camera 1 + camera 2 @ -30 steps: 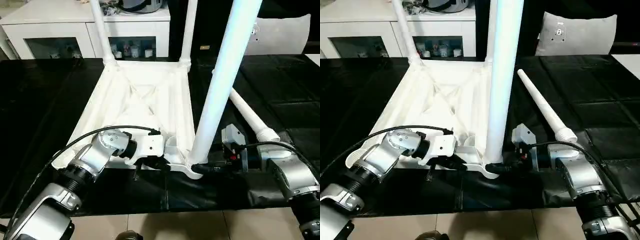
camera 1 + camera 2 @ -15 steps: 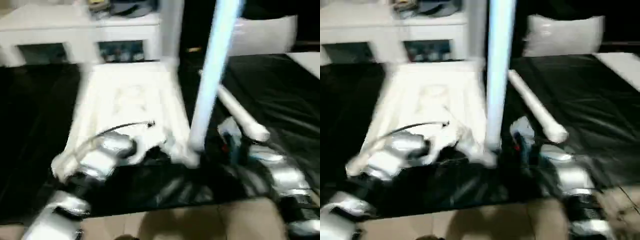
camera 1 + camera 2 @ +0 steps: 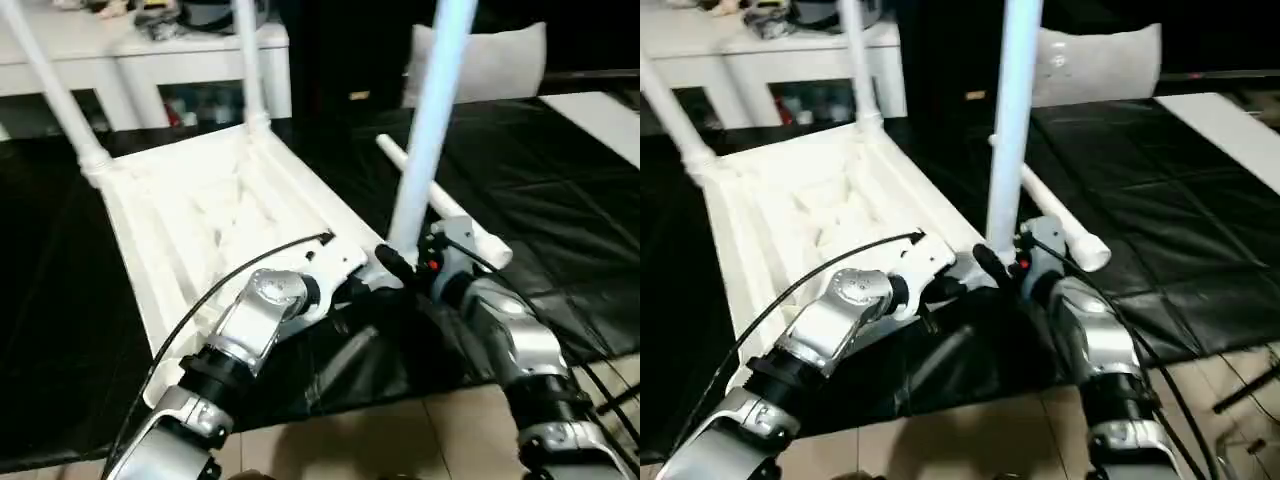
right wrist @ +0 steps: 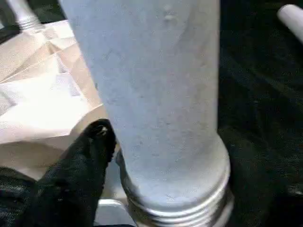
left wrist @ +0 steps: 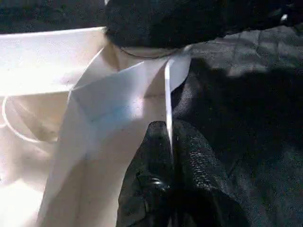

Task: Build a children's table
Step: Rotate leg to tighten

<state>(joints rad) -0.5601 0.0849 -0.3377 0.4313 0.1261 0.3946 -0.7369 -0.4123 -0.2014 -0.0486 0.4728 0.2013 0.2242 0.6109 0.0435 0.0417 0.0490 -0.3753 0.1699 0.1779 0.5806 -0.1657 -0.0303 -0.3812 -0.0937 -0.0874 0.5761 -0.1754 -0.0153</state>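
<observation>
Three legs stand in the upturned tabletop [image 3: 200, 215] on the black-covered counter [image 3: 560, 190]; the fourth leg [image 3: 440, 205] lies loose beside it, still to fit. My left tool [image 5: 168, 156] is pinched shut on the tabletop's near rim, my right tool [image 3: 395, 268] sits at the near leg [image 3: 428, 120], grip unclear. The tabletop's near corner sits at the counter's front edge, with open room to the right.

Both silver forearms are reaching forward and angling inward, so the grippers are nearly meeting. The left gripper [image 5: 168, 142] is pinching tight, its black fingers pressed together. The right gripper [image 3: 392, 262] is pointing toward the left one.
</observation>
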